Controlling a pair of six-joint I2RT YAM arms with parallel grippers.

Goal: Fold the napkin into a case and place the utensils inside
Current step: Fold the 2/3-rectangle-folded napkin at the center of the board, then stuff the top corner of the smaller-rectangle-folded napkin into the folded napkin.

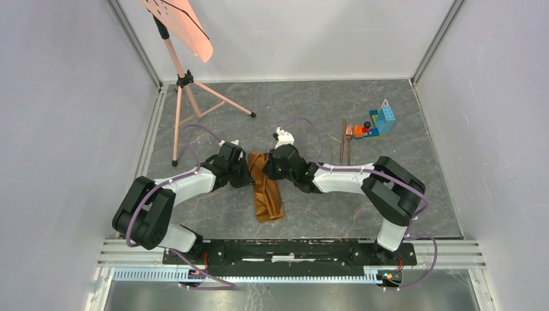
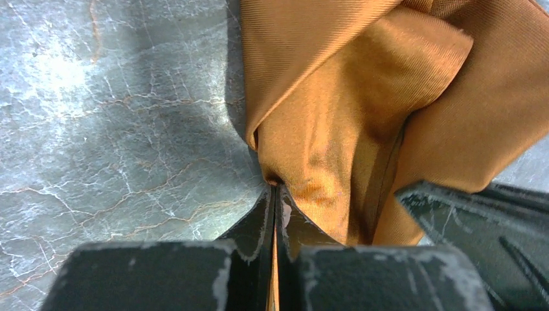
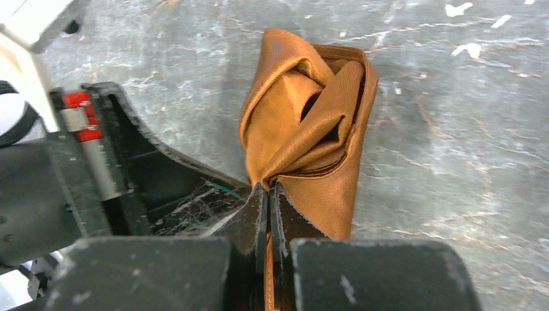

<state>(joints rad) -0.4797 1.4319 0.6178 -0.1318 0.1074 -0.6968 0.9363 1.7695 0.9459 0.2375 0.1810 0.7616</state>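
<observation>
The orange-brown satin napkin (image 1: 267,191) lies bunched into a narrow crumpled strip in the middle of the table, between the two arms. My left gripper (image 2: 276,188) is shut on a pinch of the napkin (image 2: 336,129) at its far left edge; cloth shows between the jaws. On the other side, my right gripper (image 3: 268,186) is shut on the same napkin (image 3: 311,123), with an orange hem caught between its fingers. In the top view the left gripper (image 1: 249,167) and right gripper (image 1: 267,170) nearly meet at the strip's far end. The two dark utensils (image 1: 346,139) lie side by side at the back right.
A pile of colourful toy bricks (image 1: 377,123) sits just right of the utensils. A salmon-pink sheet on a tripod stand (image 1: 184,84) occupies the back left. Grey walls enclose the marbled table (image 1: 414,142) on three sides.
</observation>
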